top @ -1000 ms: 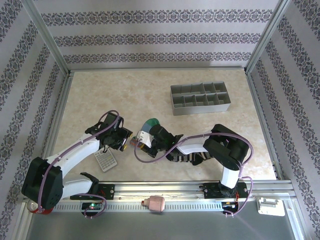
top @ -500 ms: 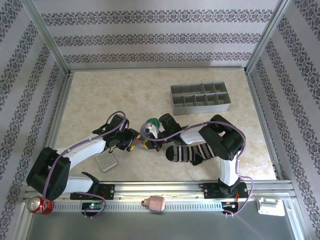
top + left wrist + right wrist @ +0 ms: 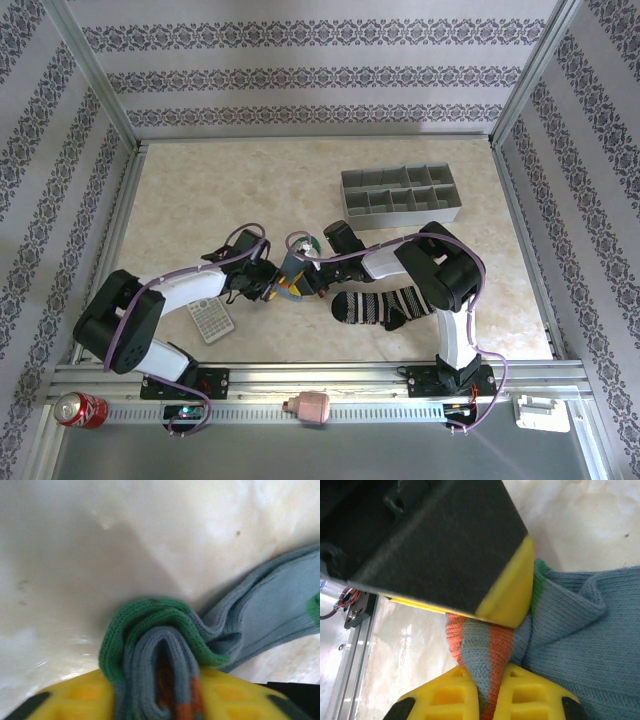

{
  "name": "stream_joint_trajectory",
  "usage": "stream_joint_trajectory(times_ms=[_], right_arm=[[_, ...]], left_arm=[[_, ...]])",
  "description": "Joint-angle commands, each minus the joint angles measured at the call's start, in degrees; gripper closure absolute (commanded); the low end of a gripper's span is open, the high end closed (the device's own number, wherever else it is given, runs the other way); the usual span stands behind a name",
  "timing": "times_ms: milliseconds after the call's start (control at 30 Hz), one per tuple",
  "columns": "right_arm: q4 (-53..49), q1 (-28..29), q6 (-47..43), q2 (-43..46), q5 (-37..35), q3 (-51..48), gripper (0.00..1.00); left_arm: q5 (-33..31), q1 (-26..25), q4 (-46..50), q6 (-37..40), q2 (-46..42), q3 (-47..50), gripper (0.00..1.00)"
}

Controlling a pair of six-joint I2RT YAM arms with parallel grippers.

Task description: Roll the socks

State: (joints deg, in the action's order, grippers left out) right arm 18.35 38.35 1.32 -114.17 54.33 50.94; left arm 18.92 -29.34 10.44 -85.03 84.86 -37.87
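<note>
My left fingers (image 3: 75, 702) and right fingers (image 3: 530, 695) both pinch the blue-grey sock (image 3: 270, 605) at lower centre; pulling apart, I'd unroll it.

Quick headcount here: two socks in total, so one blue-grey sock (image 3: 296, 262) and one black-and-white striped sock (image 3: 380, 305). Two robot arms, a left arm (image 3: 180, 290) and a right arm (image 3: 440, 275). Just one grey divided tray (image 3: 400, 216) at the back, with a bunch of little compartments I can't count reliably. One calculator (image 3: 210, 318). Down by the front rail: one red drink can (image 3: 78, 409), one pinkish object (image 3: 313, 405), and one small white piece (image 3: 540, 411).
</note>
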Motion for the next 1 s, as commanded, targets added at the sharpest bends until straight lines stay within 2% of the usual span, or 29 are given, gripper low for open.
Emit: stream_joint_trajectory(times_ms=[0,33,167,267,333,500,633,767,967], right_arm=[[-16.76,-0.25,-2.19,-4.4,-9.27,-2.88,1.0],[-16.89,-0.06,-3.21,-3.3,-10.54,-3.05,0.99],[-12.77,0.83,-6.86,5.01,-15.19,-6.37,0.69],[-10.57,2.9,-11.15,12.14,-21.55,-9.01,0.57],[-8.55,5.53,-14.92,17.66,-29.04,-11.47,0.51],[-7.58,12.63,-18.16,26.88,-45.1,-15.08,0.47],[-7.68,20.47,-20.98,28.66,-58.22,-16.19,0.43],[-8.14,25.81,-25.36,26.12,-65.27,-13.4,0.42],[-6.25,29.92,-32.25,16.18,-77.2,-7.22,0.43]], left_arm=[[0.4,-2.45,9.08,0.48,2.87,-1.89,0.88],[0.45,-2.68,11.77,-0.06,3.32,-2.34,0.99],[-0.25,-3.35,20.38,-4.57,3.0,-2.8,1.0],[-1.52,-3.44,23.39,-7.08,2.83,-3.92,1.0],[-2.02,-3.44,25.16,-7.88,3.56,-5.82,1.0],[-2.13,-3.44,28.15,-7.96,7.98,-10.48,1.0],[-2.36,-3.44,31.06,-7.48,11.26,-14.35,1.0],[-2.06,-3.35,31.93,-6.9,13.16,-16.58,1.0],[-1.85,-3.26,32.92,-6.21,13.89,-17.3,1.0]])
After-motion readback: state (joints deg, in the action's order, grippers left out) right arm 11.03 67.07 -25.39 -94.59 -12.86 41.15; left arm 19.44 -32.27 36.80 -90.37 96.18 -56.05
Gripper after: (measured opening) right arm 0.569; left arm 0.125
